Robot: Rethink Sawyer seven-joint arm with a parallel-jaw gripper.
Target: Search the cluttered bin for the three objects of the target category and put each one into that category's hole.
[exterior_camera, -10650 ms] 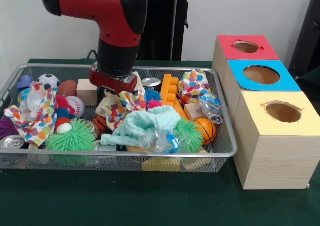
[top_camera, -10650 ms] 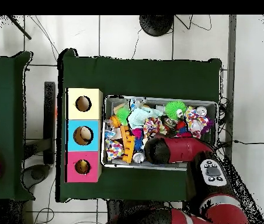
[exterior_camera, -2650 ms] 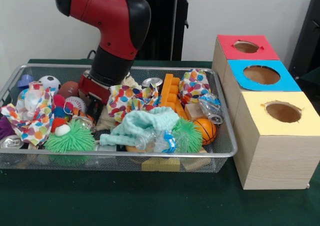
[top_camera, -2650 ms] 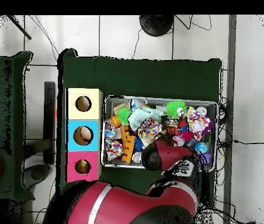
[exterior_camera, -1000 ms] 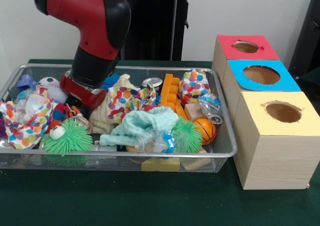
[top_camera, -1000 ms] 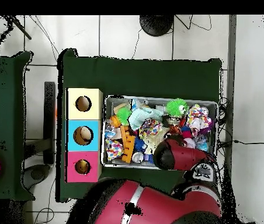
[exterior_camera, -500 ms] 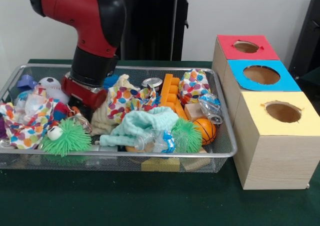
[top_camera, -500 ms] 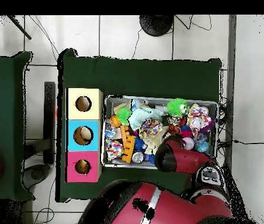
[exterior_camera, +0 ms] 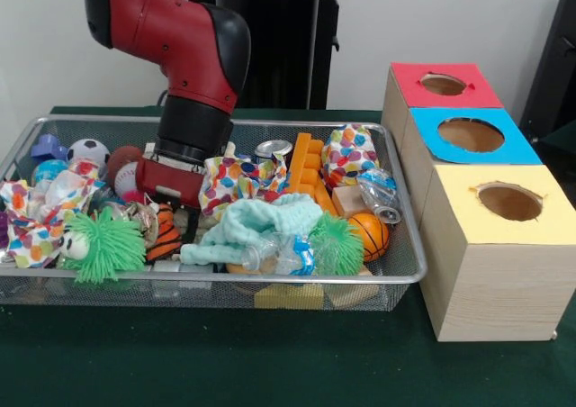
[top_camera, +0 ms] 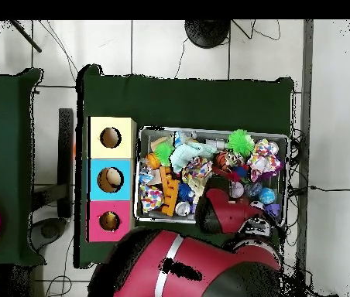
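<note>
Front view
- Gripper (exterior_camera: pixel 171 211): plunged into the clutter of the wire-mesh bin (exterior_camera: pixel 270 290), left of centre; fingers buried, so whether it is released or clenched cannot be told.
- Target category: not given by the task; no item can be confirmed as held.
- Key relation: the three boxes lie to the picture's right of the gripper, outside the bin's right end; any carry runs along the bin's long axis.
- Nearest items: striped orange-and-black plush toy just beside the gripper, polka-dot cloth (exterior_camera: pixel 236 180) touching the wrist.
- Textures: green spiky rubber ball (exterior_camera: pixel 103 245), mint knit cloth (exterior_camera: pixel 256 222), crumpled clear plastic bottle (exterior_camera: pixel 283 254), orange ridged plastic block (exterior_camera: pixel 308 168), small basketball (exterior_camera: pixel 369 233), metal can (exterior_camera: pixel 273 149).
- Boxes: pale wood; yellow-topped box (exterior_camera: pixel 499 245), blue-topped box (exterior_camera: pixel 470 135), red-topped box (exterior_camera: pixel 443 85), each with a round hole.

Overhead view
- Arm (top_camera: pixel 224 215): covers the bin's lower middle; gripper hidden beneath.
- Holes: in one column at picture left, yellow (top_camera: pixel 110 138), blue (top_camera: pixel 110 179), red (top_camera: pixel 109 221).
</note>
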